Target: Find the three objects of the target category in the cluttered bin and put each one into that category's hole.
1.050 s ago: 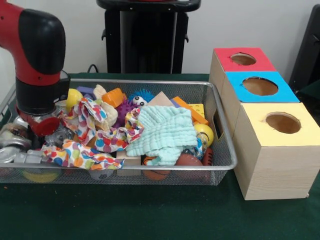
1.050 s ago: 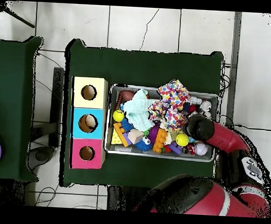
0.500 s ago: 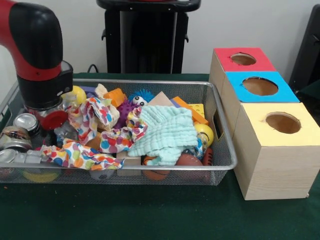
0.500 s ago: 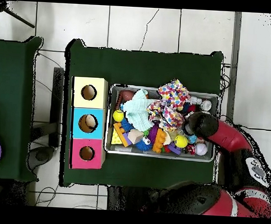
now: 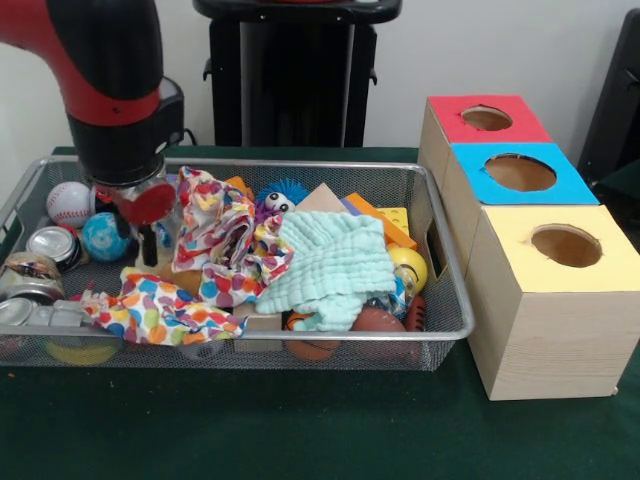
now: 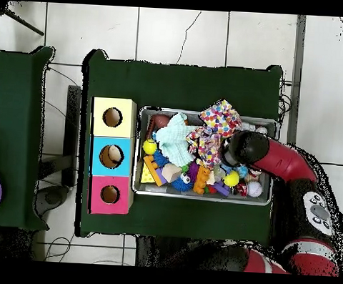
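Note:
In the front view my gripper (image 5: 150,250) hangs in the left part of the wire bin (image 5: 300,165), under the red and black arm. A polka-dot cloth (image 5: 215,235) stands bunched right against its side; I cannot see whether it is held. A mint cloth (image 5: 335,265) lies over the bin's middle. Round them lie a baseball (image 5: 70,203), a blue ball (image 5: 103,237), tin cans (image 5: 48,245), a yellow ball (image 5: 408,268), a football (image 5: 380,322) and an orange block (image 5: 380,222). In the overhead view the arm's end (image 6: 244,148) covers the gripper, beside the polka-dot cloth (image 6: 214,128).
Three wooden boxes with round holes stand in a row beside the bin: red top (image 5: 487,120), blue top (image 5: 520,172), yellow top (image 5: 565,245). A black stand (image 5: 290,80) rises behind the bin. The green table cover (image 5: 300,420) runs along the front.
In the front view the arm has risen and moved right along the bin. The polka-dot cloth has bunched to the right with it. A baseball and a blue ball now show at the left.

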Available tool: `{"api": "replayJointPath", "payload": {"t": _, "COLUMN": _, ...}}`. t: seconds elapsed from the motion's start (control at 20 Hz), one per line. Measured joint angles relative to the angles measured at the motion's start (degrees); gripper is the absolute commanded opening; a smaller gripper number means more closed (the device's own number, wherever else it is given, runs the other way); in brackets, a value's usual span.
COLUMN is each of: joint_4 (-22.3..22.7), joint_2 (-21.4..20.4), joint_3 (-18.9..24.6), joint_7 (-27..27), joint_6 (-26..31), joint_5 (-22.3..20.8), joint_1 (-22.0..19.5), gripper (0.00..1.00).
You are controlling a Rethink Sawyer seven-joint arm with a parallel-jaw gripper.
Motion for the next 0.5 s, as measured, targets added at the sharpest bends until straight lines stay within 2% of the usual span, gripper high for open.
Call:
{"api": "replayJointPath", "payload": {"t": 0.1, "joint_4": 0.0, "joint_2": -0.8, "joint_3": 0.0, "joint_7": 0.0, "joint_6": -0.3, "joint_5": 0.0, "joint_1": 1.2, "gripper": 1.00}}
{"api": "replayJointPath", "payload": {"t": 0.25, "joint_4": 0.0, "joint_2": -1.3, "joint_3": -0.1, "joint_7": 0.0, "joint_6": -3.8, "joint_5": -0.6, "joint_1": 2.8, "gripper": 1.00}}
{"api": "replayJointPath", "payload": {"t": 0.35, "joint_4": 0.0, "joint_2": -1.2, "joint_3": -0.6, "joint_7": 0.0, "joint_6": -8.1, "joint_5": -1.6, "joint_1": 3.8, "gripper": 1.00}}
{"api": "replayJointPath", "payload": {"t": 0.5, "joint_4": 0.0, "joint_2": -0.2, "joint_3": -3.1, "joint_7": 0.0, "joint_6": -18.5, "joint_5": -3.7, "joint_1": 6.1, "gripper": 1.00}}
